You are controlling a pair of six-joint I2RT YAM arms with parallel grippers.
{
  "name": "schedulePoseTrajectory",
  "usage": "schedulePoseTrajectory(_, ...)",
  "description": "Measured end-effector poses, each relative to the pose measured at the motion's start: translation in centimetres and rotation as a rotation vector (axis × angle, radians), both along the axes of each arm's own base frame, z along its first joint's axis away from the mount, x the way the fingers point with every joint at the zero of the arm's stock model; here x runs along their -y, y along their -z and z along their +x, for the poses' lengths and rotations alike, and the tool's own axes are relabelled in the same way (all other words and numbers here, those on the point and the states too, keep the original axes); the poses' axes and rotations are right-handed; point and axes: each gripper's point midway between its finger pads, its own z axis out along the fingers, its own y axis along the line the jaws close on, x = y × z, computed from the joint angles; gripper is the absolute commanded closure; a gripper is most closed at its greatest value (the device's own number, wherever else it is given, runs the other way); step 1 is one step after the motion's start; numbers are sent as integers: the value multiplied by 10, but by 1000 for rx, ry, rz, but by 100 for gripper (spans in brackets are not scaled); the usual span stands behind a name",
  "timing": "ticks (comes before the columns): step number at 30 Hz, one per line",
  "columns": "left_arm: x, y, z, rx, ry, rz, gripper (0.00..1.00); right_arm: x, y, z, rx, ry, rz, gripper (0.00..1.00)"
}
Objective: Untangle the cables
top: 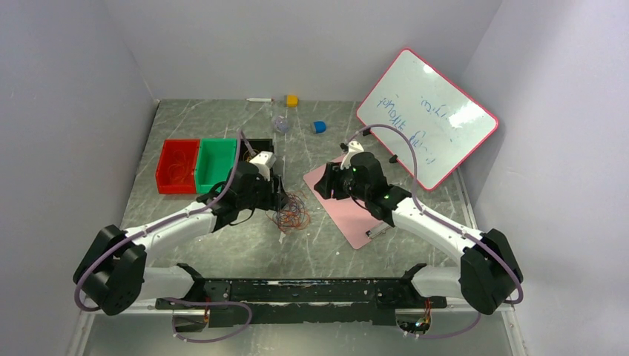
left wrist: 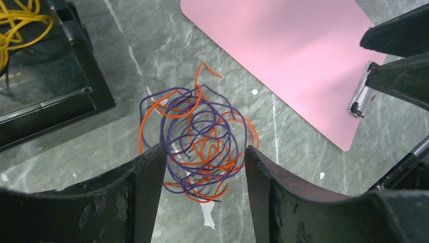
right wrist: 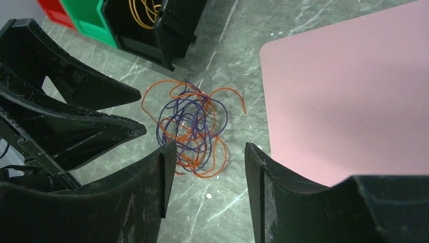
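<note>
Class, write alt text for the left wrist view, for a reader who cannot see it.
A tangle of orange and purple wires lies on the grey marbled table, seen between the open jaws of the left gripper. A pink clipboard lies upper right; a black bin holding yellow wire sits upper left.

Blue handwriting on a whiteboard, none of it legible

The only writing in view stands on the red-rimmed whiteboard (top: 426, 115), which leans tilted at the far right corner of the table (top: 326, 245). It carries a few lines of blue marker handwriting. From the top camera they appear slanted, faint and too small to make out any word or number. Neither wrist view shows a readable label, brand or sign.
</note>
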Motion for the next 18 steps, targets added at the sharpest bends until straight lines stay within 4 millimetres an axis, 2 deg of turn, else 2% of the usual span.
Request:
schedulePoseTrajectory(9, -30, -3, 1, 47, -104, 57, 38, -2, 5, 0, -11, -8, -4, 44)
schedulePoseTrajectory(14, -36, 27, -1, -14, -111, 110, 42, -3, 7, 0, -17, -14, -4, 44)
schedulePoseTrajectory(18, -39, 55, -4, -68, -111, 155, 50, -4, 6, -1, -17, -17, 0, 44)
